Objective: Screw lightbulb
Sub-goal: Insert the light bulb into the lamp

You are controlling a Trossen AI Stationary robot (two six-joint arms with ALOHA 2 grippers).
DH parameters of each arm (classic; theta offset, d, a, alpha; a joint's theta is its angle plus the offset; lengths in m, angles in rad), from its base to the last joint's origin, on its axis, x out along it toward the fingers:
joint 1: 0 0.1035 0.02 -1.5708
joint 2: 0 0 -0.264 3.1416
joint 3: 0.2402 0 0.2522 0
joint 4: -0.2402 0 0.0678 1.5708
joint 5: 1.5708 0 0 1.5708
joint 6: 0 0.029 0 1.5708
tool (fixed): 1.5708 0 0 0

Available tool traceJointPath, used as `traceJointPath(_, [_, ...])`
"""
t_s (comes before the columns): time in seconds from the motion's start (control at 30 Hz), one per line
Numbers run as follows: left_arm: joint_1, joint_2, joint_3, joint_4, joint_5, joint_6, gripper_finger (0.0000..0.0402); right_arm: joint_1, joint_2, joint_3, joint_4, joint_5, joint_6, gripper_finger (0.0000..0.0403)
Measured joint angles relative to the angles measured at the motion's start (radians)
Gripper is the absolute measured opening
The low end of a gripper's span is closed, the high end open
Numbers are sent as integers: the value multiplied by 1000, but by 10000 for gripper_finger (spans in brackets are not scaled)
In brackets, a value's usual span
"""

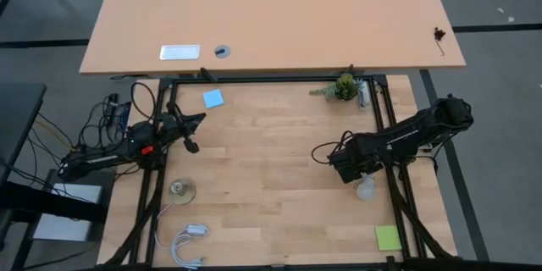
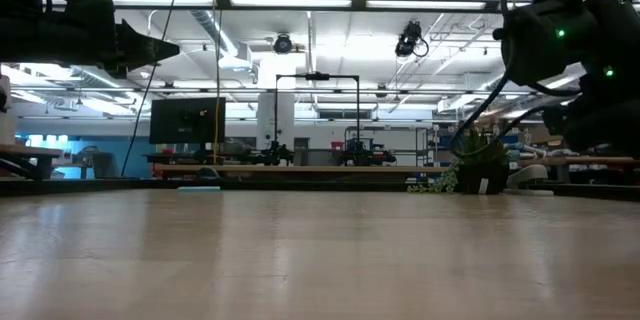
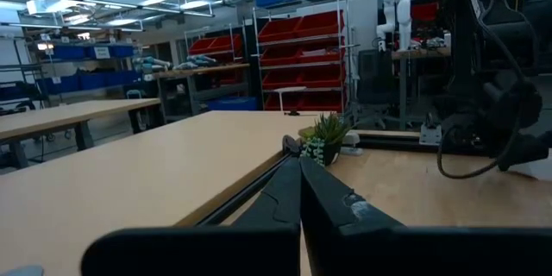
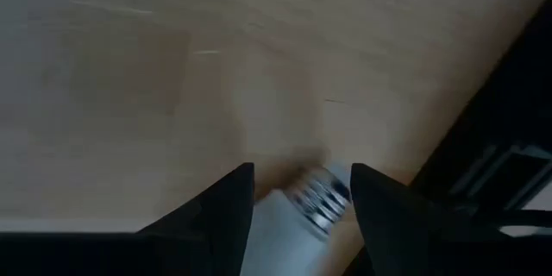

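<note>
**Two arms over a wooden table, bulb between the right fingers**

Two dark arms reach in from the table's sides. The right gripper (image 1: 360,178) hangs over the right part of the table (image 1: 271,161), close to the frame rail there. Its fingers (image 4: 220,203) stand apart, and the lightbulb (image 4: 297,216) lies on the wood in the gap between them, its silvery screw base showing in the wrist view. From above, the white bulb (image 1: 366,190) shows just below the gripper, near the right edge. Whether the fingers touch the bulb cannot be told.

The left gripper (image 1: 196,120) waits at the left side, raised above the wood, with its fingers (image 3: 302,198) pressed together on nothing.

A round grey socket disc (image 1: 181,190) lies at the lower left, empty, with a white cord (image 1: 188,241) coiled just below it. A small green plant (image 1: 345,86) stands at the far edge. A blue note (image 1: 212,98) lies at the far left, and a green note (image 1: 388,237) at the near right.
</note>
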Motion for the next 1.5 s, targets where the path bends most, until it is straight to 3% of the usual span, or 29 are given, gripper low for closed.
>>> traceJointPath(0.27, [0,0,0,0,0,0,1,30,43,-14,100,-30,13,208])
traceJointPath(0.43, [0,0,0,0,0,0,1,29,46,34,111,14,-57,209])
traceJointPath(0.63, [0,0,0,0,0,0,1,27,33,192,9,69,-208,209])
traceJointPath(0.8, [0,0,0,0,0,0,1,63,40,354,-187,68,-388,198])
traceJointPath(1.03, [0,0,0,0,0,0,1,213,39,423,-305,-60,-536,147])
traceJointPath(1.37, [0,0,0,0,0,0,1,393,40,365,-292,-131,-421,13])
traceJointPath(1.5, [0,0,0,0,0,0,1,443,40,315,-209,-132,-359,15])
